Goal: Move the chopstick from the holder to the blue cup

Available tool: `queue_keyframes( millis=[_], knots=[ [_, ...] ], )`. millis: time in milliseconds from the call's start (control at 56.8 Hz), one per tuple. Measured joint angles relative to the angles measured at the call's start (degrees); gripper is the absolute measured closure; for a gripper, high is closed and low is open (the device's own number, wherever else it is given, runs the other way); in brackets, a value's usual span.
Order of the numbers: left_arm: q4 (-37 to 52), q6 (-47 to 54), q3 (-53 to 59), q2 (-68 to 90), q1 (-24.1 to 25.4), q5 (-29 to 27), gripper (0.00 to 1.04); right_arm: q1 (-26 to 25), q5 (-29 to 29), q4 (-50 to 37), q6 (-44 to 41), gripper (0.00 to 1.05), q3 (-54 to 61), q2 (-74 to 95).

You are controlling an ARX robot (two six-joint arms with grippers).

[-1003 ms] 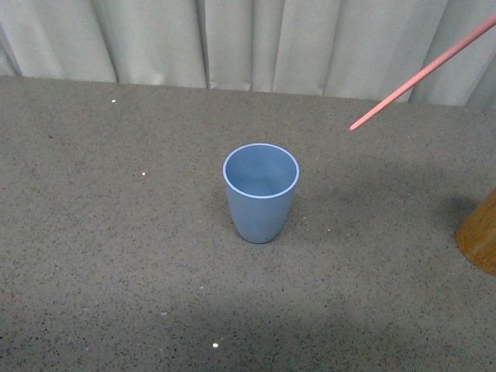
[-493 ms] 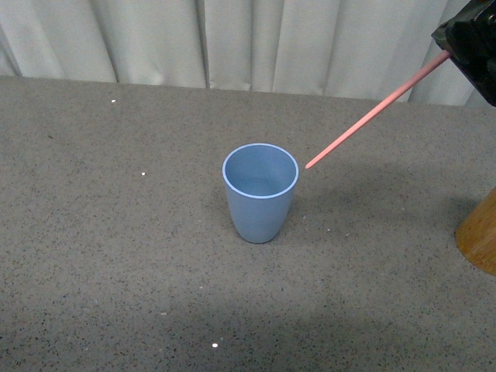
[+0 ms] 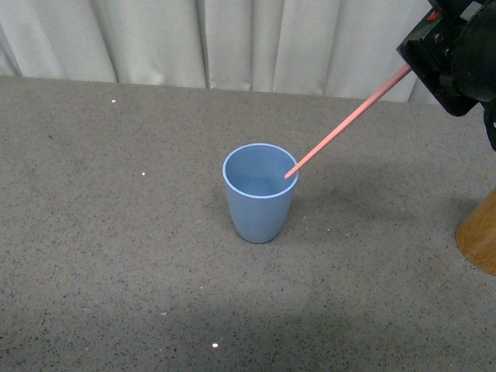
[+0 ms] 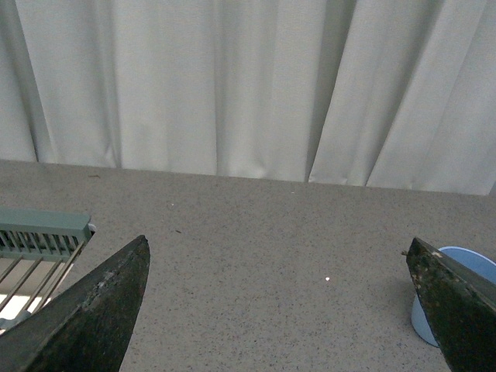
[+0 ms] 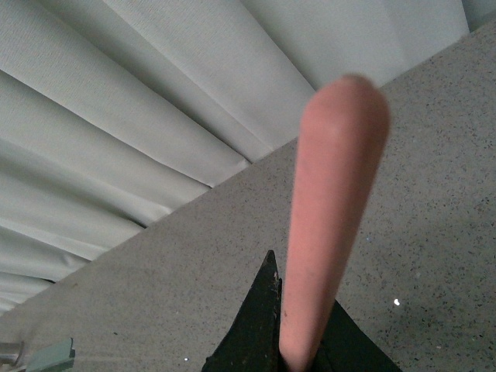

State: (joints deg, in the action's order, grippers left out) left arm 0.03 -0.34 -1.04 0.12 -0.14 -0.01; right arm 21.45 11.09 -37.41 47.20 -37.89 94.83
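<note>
The pale blue cup (image 3: 260,191) stands upright mid-table, its mouth empty. The salmon-pink chopstick (image 3: 346,122) slants down from the upper right, its lower tip right at the cup's right rim. My right gripper (image 3: 418,63) is shut on the stick's upper end, high above the table at the top right. In the right wrist view the chopstick (image 5: 332,209) rises thick and close from between the dark closed fingers (image 5: 254,333). The holder (image 3: 480,234), a brown cylinder, is cut off by the right edge. My left gripper (image 4: 279,310) hangs open over bare table, with the blue cup (image 4: 442,310) beside one finger.
Pale curtains (image 3: 232,39) close off the back of the speckled grey table (image 3: 116,232). A pale green rack (image 4: 39,232) lies at the edge of the left wrist view.
The right gripper has come into the front view from the upper right, carrying the chopstick left and down. Its tip went from well clear of the cup to the cup's right rim.
</note>
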Motion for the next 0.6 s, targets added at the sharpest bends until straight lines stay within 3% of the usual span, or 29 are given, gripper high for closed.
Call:
queue_keyframes(
  millis=[299, 598],
  knots=[
    [0.0, 0.0, 0.0, 0.0, 0.0, 0.0, 0.07, 0.39, 0.39, 0.55, -0.07, 1.02, -1.27, 1.09],
    [0.0, 0.0, 0.0, 0.0, 0.0, 0.0, 0.07, 1.05, 1.18, 0.87, -0.44, 0.53, -1.84, 1.31]
  ],
)
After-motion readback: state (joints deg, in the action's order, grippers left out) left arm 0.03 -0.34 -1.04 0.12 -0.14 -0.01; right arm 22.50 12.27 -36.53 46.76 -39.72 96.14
